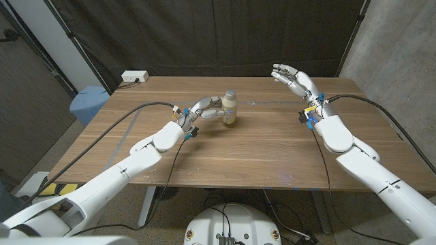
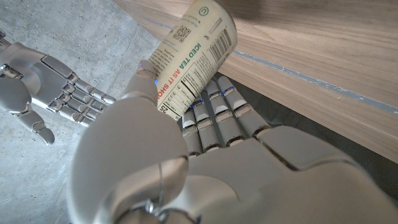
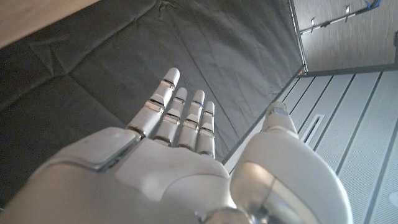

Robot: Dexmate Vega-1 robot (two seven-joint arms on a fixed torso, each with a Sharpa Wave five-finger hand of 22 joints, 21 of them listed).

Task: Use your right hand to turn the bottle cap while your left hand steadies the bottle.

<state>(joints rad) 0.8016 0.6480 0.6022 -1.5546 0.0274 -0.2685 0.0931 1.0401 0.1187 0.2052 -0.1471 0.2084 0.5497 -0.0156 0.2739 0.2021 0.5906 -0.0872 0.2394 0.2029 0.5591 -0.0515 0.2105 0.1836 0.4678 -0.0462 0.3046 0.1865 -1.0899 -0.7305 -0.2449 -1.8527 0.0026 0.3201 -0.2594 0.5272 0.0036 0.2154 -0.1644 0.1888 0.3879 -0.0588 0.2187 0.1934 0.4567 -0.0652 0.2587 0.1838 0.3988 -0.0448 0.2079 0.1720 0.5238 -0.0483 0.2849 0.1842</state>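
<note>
Left hand on the bottle, right hand not yet at the cap.

One bottle (image 1: pixel 230 108) stands upright near the middle of the tabletop (image 1: pixel 259 150), its pale cap (image 1: pixel 230 92) on top. The left hand (image 1: pixel 201 110) wraps its fingers and thumb around the bottle's labelled side, so the steadying step looks in place. The right hand (image 1: pixel 291 77) hovers well apart from the bottle, on its right, fingers spread and holding nothing. The turning step seems not yet begun: next, I judge, the right hand must travel across to above the bottle, lower onto the cap and close around it before twisting. Counted: one bottle, one cap, two hands, plus one white power strip (image 1: pixel 135 77) beyond the bottle at the tabletop's far left corner.
</note>
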